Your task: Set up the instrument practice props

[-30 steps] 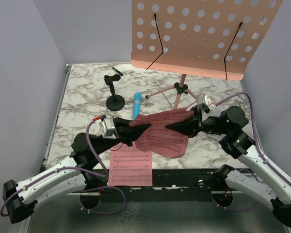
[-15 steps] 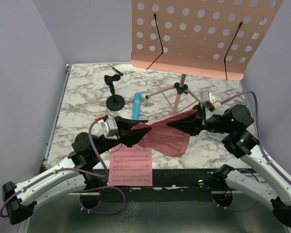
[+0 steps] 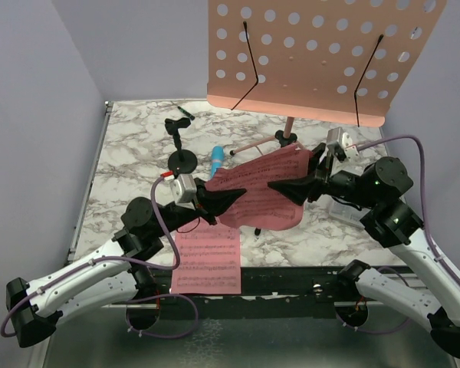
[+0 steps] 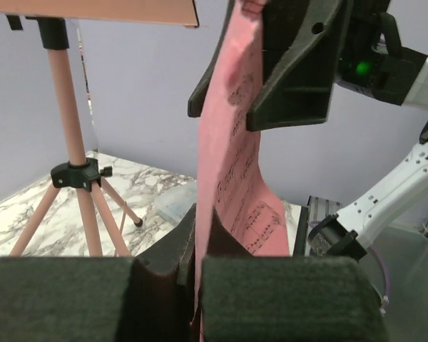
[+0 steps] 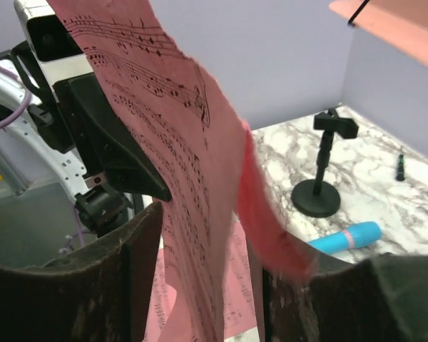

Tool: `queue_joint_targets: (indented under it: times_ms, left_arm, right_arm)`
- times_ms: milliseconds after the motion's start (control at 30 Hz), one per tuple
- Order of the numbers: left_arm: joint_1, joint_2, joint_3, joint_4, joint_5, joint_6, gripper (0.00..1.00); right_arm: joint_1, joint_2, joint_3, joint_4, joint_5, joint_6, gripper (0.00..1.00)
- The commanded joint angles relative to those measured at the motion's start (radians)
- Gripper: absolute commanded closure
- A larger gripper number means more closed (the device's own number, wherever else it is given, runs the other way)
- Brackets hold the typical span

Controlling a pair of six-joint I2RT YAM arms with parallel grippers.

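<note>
— Where is the sheet-music page (image 3: 264, 211)?
— We find it held above the tabletop (image 3: 130, 146) centre. Left fingers (image 3: 222, 201) pinch its 9 o'clock edge; right fingers (image 3: 291, 190) stand spread around it from 3 o'clock.

Bright, even light comes from overhead, and the marble table (image 3: 130, 146) shows no glare, only faint, soft shadows. The top view is sharp right to its edges. In my left wrist view, my left fingers (image 4: 285, 299) at 6 o'clock are a dark, fuzzy mass, while the pink page (image 4: 232, 142) reads clearer higher up. In my right wrist view, the page's fold smears at 4 o'clock, and my right fingers (image 5: 71, 299) at 7 o'clock are dim and out of focus.
</note>
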Motion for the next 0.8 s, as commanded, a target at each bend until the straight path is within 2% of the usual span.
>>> queue_joint_targets:
  times_ms: [0,133,333,500,767]
  left_arm:
    - [-0.003,0.035,0.090,-0.045,-0.080,-0.042,1.00]
    - [-0.002,0.087,0.204,-0.168,-0.130,-0.012,1.00]
    - [-0.001,0.176,0.403,-0.331,-0.171,0.008,1.00]
    - [-0.002,0.223,0.501,-0.348,-0.200,-0.001,1.00]
    - [-0.001,0.311,0.658,-0.351,-0.208,0.009,1.00]
  right_arm:
    - [0.004,-0.013,0.078,-0.112,0.118,-0.050,0.42]
    - [0.004,-0.002,0.145,-0.186,0.165,-0.083,0.38]
    - [0.004,-0.023,0.233,-0.266,0.283,-0.114,0.37]
    - [0.004,-0.059,0.286,-0.277,0.442,-0.091,0.26]
    - [0.004,-0.056,0.396,-0.340,0.598,-0.111,0.26]
